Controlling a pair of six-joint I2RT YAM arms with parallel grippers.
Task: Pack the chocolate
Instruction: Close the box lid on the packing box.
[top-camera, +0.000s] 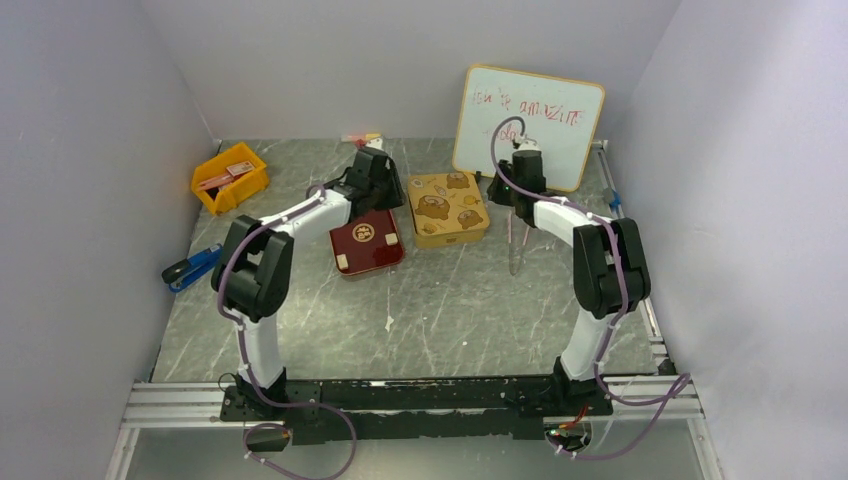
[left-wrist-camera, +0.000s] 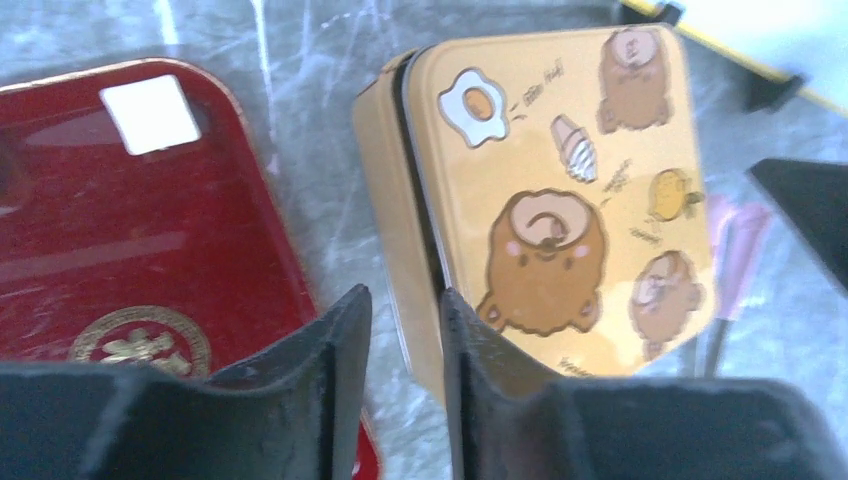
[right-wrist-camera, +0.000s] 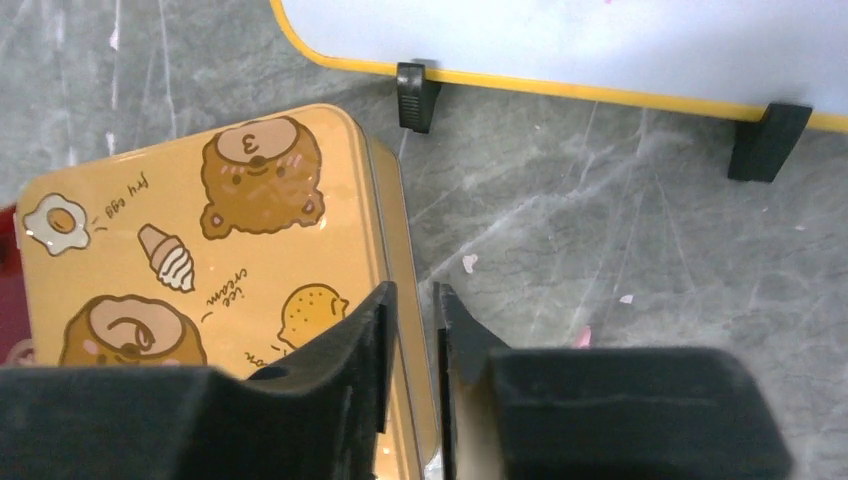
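Left wrist: left gripper (left-wrist-camera: 403, 300) jaws slightly parted | right gripper (right-wrist-camera: 412, 292) likewise, seemingly empty, at tin (right-wrist-camera: 200, 250)

Two small pale chocolate pieces on the red tin (top-camera: 366, 238).

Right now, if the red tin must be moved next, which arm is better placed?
Left. The left fingers hang at the gap between the red tin and the gold tin. The right fingers are beyond the gold tin's far side.
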